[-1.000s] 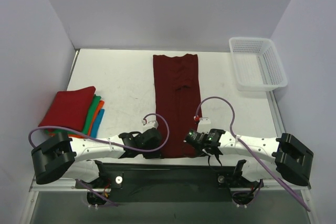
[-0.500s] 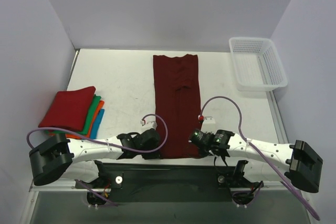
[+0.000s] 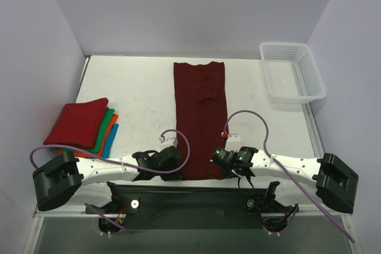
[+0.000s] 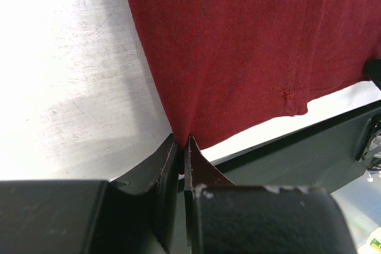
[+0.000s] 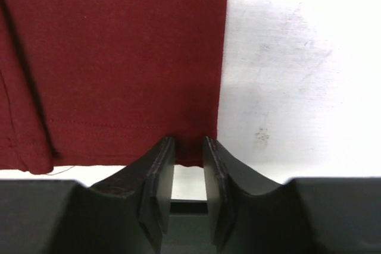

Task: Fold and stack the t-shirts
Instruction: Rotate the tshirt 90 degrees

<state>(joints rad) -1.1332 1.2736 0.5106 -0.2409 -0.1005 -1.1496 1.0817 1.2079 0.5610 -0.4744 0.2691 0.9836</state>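
at its near corners, the maroon shirt lies between both jaws.

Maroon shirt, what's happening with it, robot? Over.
Left gripper: jaws shut on maroon t-shirt near corner. Right gripper: jaws open at its hem. Nothing in the way.

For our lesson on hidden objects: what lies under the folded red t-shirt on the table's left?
Edges of a green t-shirt, an orange t-shirt and a blue t-shirt show right of the red t-shirt; the rest of each is covered.
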